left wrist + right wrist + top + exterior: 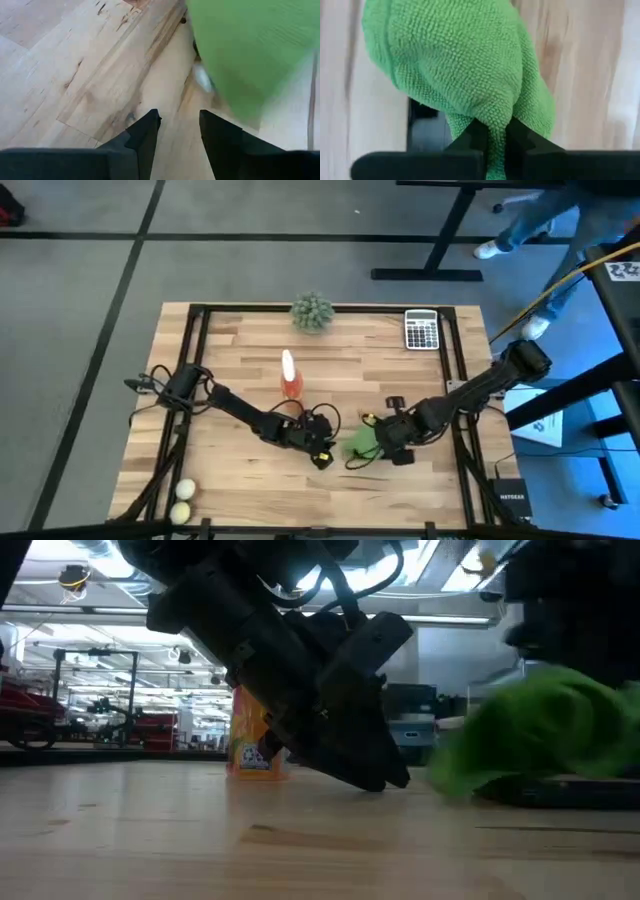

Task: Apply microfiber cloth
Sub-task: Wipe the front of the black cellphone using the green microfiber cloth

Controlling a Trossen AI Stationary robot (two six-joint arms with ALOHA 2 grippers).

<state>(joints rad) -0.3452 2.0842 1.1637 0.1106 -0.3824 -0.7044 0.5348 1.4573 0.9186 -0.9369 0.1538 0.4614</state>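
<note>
**Cloth pinched and lowered toward a dark flat object**

High view: the microfiber cloth (361, 440) is seen at the near middle of the counter (240, 350), bunched at the tip of the right end effector (378, 442). The right arm is stretched in low from the counter's right edge. The left end effector (322, 458) is angled down just beside the cloth, its arm reaching across from the left edge. An orange spray bottle (290, 376) is stood well behind both.

Low view: the cloth (540, 740) is held low, draped just above a dark flat object (560, 790); contact cannot be confirmed. The left end effector (385, 775) is tipped steeply, nearly touching the wood.

Left wrist view: the fingers (145, 132) are spread, nothing between them, with the cloth (250, 50) just ahead.

Right wrist view: the cloth (465, 70) is pinched tightly by a fold between the fingers (472, 135).

The wiping step is judged to be in hand; pressing down and sweeping is what seems called for next.
</note>
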